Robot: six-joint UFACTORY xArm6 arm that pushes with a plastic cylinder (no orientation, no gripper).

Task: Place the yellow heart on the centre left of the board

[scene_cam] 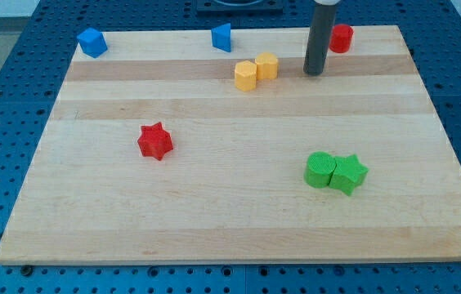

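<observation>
Two yellow blocks sit side by side and touching near the view's top centre: one on the left (pixel 246 75) and one on the right (pixel 267 65). I cannot tell which of them is the heart. My tip (pixel 314 73) rests on the wooden board (pixel 214 212), to the right of the yellow pair with a small gap to the right yellow block. It touches no block.
A red round block (pixel 342 37) stands just up and right of the rod. Two blue blocks lie along the top edge, one at the left corner (pixel 91 42) and one near the middle (pixel 222 37). A red star (pixel 155 140) lies centre left. A green round block (pixel 320 170) touches a green star (pixel 348 174) at lower right.
</observation>
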